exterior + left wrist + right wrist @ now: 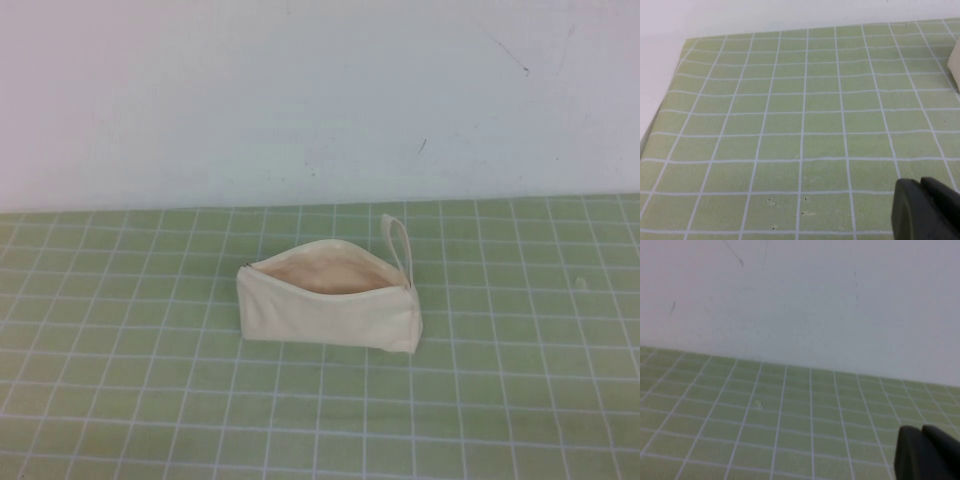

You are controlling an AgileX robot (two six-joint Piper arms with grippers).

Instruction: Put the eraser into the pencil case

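The case (330, 305) lies unzipped on the green grid mat (120, 330), mouth up, beige lining showing, its loop (397, 242) pointing toward the white wall (300, 90). The eraser cannot be seen. The left gripper (927, 210) and the right gripper (927, 452) hover over bare mat away from the case; both are closed.

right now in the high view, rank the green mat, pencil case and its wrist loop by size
1. green mat
2. pencil case
3. wrist loop
Outside this view: the left gripper and right gripper show only at their wrist views' edges.
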